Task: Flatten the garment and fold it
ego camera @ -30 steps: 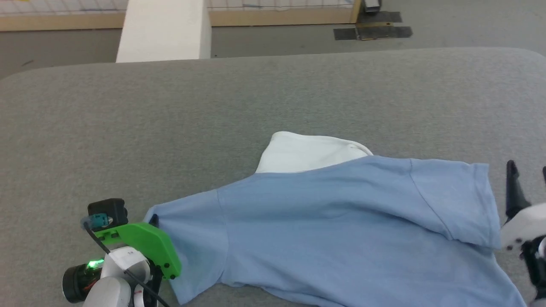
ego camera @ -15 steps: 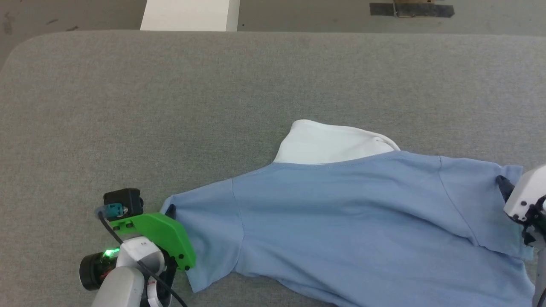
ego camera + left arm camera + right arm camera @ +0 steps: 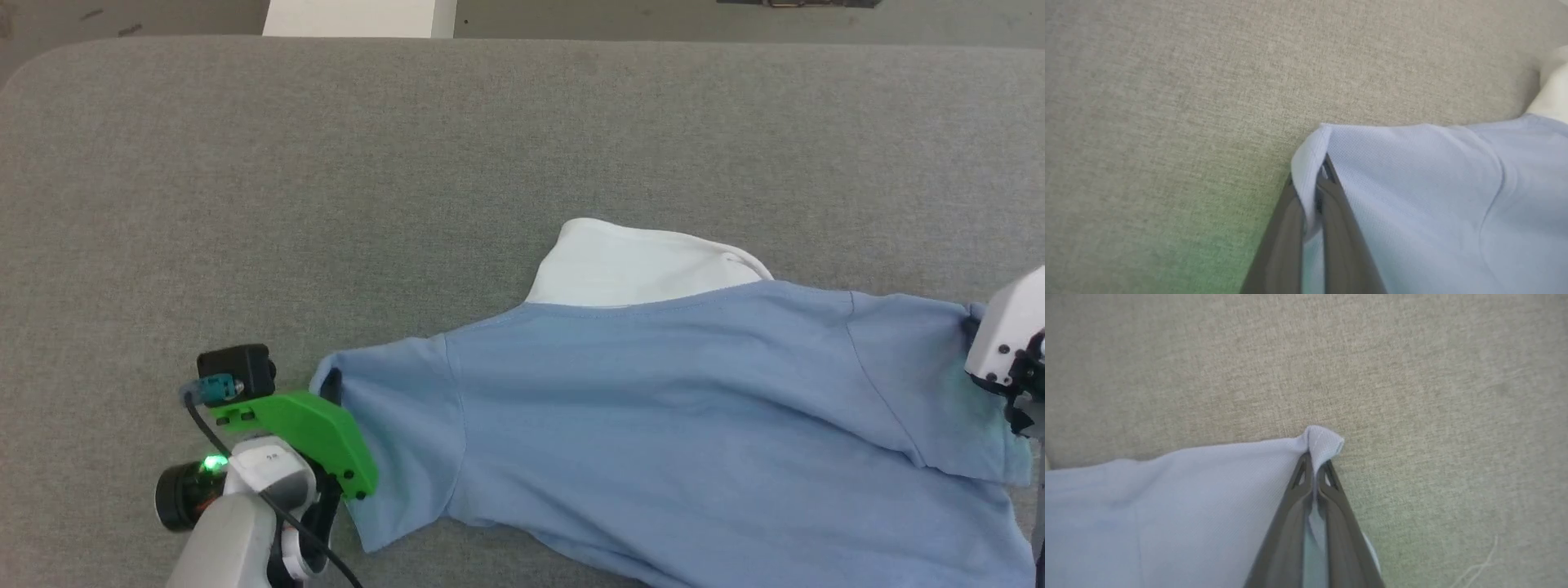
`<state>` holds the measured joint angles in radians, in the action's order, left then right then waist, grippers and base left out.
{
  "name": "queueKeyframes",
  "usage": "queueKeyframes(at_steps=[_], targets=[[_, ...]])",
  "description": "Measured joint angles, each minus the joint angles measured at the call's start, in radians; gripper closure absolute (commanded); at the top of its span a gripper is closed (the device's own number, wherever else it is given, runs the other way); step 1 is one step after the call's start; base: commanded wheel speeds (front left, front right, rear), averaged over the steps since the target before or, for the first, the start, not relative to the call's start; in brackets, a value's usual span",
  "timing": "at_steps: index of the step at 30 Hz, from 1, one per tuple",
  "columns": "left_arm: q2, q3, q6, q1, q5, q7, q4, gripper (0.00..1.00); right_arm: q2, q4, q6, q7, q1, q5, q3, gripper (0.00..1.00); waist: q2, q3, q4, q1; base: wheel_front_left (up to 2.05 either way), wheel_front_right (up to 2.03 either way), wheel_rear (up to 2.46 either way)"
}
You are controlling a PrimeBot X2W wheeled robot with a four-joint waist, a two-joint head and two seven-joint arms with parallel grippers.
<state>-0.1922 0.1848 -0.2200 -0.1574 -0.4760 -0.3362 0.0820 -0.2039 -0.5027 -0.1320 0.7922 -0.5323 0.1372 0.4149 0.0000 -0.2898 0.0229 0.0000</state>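
Garment (image 3: pixel 653 408) light blue and white, spread, creased

The garment (image 3: pixel 653 425), a light blue short-sleeved knit shirt, is lying across the near part of the grey padded surface (image 3: pixel 326 163), with its lower body running off the bottom edge of my head view. A white collar piece (image 3: pixel 637 265) is poking out flat above the shoulder line. The left sleeve (image 3: pixel 392 441) and the right sleeve (image 3: pixel 931 384) are stretching out to opposite sides. My left gripper (image 3: pixel 1310 171) is pinching the left sleeve's hem corner and my right gripper (image 3: pixel 1314 459) is pinching the right sleeve's, each corner bunching into a small fold. Shallow creases are running across the cloth.
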Motion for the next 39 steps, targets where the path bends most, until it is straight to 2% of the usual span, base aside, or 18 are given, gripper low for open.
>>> queueKeyframes(at_steps=[3, 6, 9, 14, 20, 24, 30, 35, 39], targets=[[-0.012, 0.001, 0.035, -0.044, -0.004, 0.02, -0.009, 1.0, -0.01, 0.038, 0.0, -0.011, -0.001, 0.021, -0.037, 1.0, 0.0, 0.004, -0.003, 0.0, 0.0, 0.0, 0.0], [-0.062, -0.003, 0.063, -0.128, 0.02, 0.045, -0.03, 1.0, -0.043, 0.085, 0.0, -0.031, -0.023, 0.026, -0.076, 1.0, 0.0, 0.006, -0.009, 0.0, 0.0, 0.0, 0.0], [-0.103, -0.002, 0.097, -0.244, 0.032, 0.046, -0.052, 1.0, -0.092, 0.141, 0.0, -0.056, -0.097, 0.03, -0.113, 1.0, 0.0, 0.0, -0.017, 0.0, 0.0, 0.0, 0.0], [-0.152, -0.009, 0.119, -0.443, 0.075, 0.03, -0.072, 1.0, -0.149, 0.199, 0.0, -0.093, -0.251, 0.023, -0.183, 1.0, 0.0, -0.026, -0.031, 0.0, 0.0, 0.0, 0.0], [-0.162, -0.049, 0.119, -0.725, 0.079, 0.039, -0.028, 1.0, -0.187, 0.218, 0.0, -0.159, -0.483, 0.002, -0.251, 1.0, 0.0, -0.085, -0.052, 0.0001, 0.0, 0.0, 0.0], [-0.155, -0.075, 0.095, -0.904, 0.082, 0.058, 0.01, 1.0, -0.2, 0.207, 0.0, -0.252, -0.653, -0.019, -0.284, 1.0, 0.0, -0.134, -0.066, 0.0001, 0.0, 0.0, 0.0], [-0.156, -0.117, 0.051, -1.156, 0.126, 0.185, 0.075, 1.0, -0.195, 0.19, 0.0, -0.415, -0.886, -0.078, -0.296, 1.0, 0.0, -0.207, -0.084, 0.0002, 0.0, 0.0, 0.0], [-0.153, -0.133, 0.052, -1.255, 0.132, 0.276, 0.123, 1.0, -0.178, 0.165, 0.0, -0.516, -1.007, -0.103, -0.289, 1.0, 0.0, -0.243, -0.093, 0.0001, 0.0, 0.0, 0.0], [-0.145, -0.13, 0.071, -1.246, 0.116, 0.303, 0.167, 1.0, -0.177, 0.103, 0.0, -0.564, -1.022, -0.092, -0.306, 1.0, 0.0, -0.241, -0.088, 0.0001, 0.0, 0.0, 0.0]])
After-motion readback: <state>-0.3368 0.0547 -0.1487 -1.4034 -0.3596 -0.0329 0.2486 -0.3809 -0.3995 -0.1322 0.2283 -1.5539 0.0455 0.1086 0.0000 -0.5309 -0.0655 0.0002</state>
